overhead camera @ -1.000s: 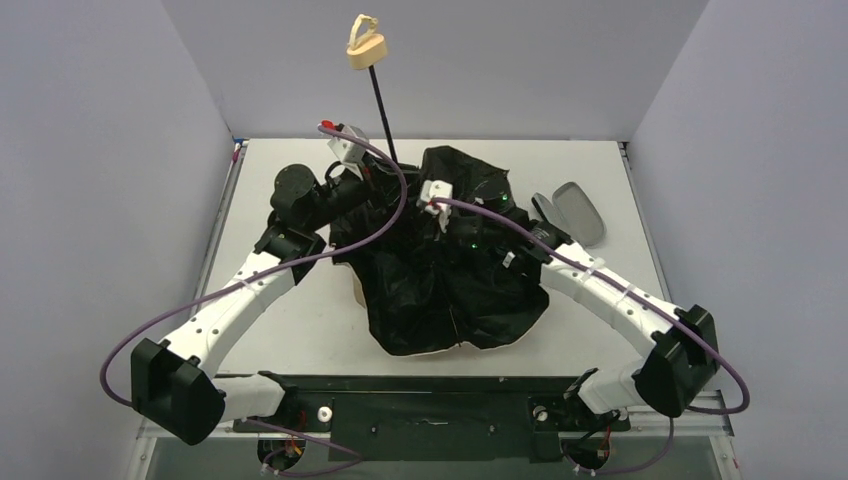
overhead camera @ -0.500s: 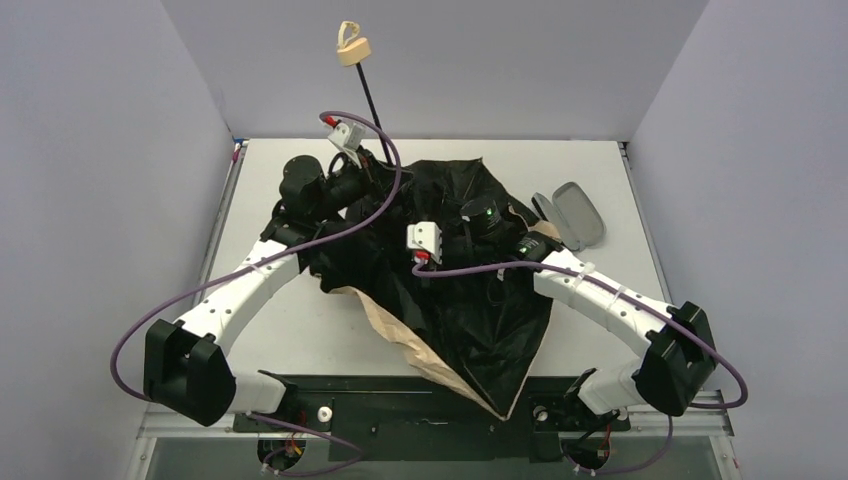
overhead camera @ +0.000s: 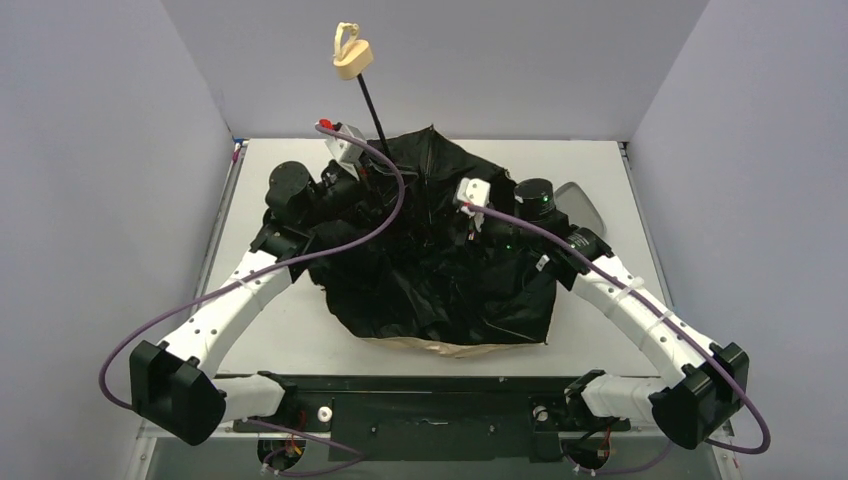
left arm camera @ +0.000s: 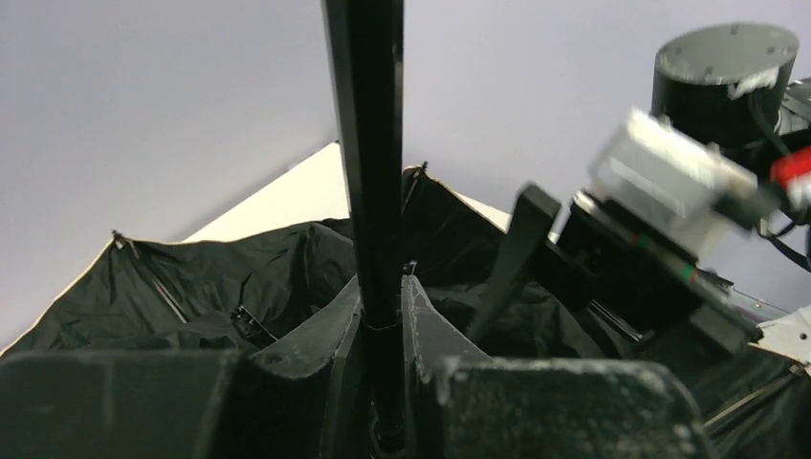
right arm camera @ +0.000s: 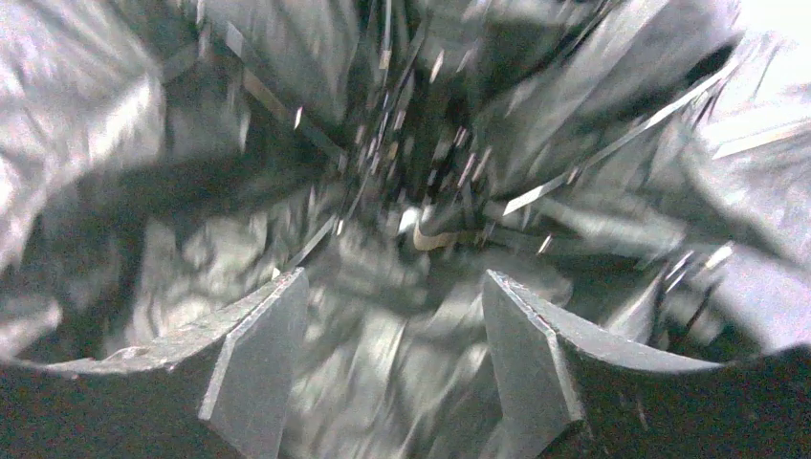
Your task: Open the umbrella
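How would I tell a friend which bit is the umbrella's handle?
Find the crumpled black umbrella heaped on the white table. A thin black shaft rises from it; the handle caps its tip, the only tan knob up in the air.

No text, label, brand, number or sign can be read anywhere.

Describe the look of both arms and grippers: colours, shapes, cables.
Both the left arm and right arm have white curved links, blocky black joints and a purple cable looping alongside. A small white camera box sits on each wrist. The left gripper and right gripper have dark, flat, wedge-shaped fingers.
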